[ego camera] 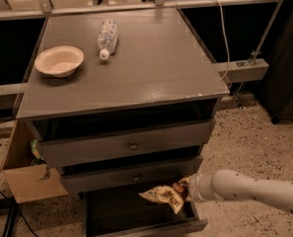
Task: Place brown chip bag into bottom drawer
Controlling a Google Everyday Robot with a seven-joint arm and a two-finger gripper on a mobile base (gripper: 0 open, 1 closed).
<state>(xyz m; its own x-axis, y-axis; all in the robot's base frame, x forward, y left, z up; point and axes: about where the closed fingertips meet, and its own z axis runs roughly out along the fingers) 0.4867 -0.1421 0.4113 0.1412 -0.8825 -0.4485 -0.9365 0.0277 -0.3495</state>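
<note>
The chip bag, mostly pale yellow with a dark brown right end, hangs over the open bottom drawer, above its dark floor near the right side. My gripper comes in from the right on a white arm and is shut on the bag's right end. The bag is held clear of the drawer floor, just below the front of the middle drawer.
On the grey cabinet top a white bowl sits at the left and a clear plastic bottle lies behind it. The top drawer stands slightly out. A cardboard box is at the cabinet's left.
</note>
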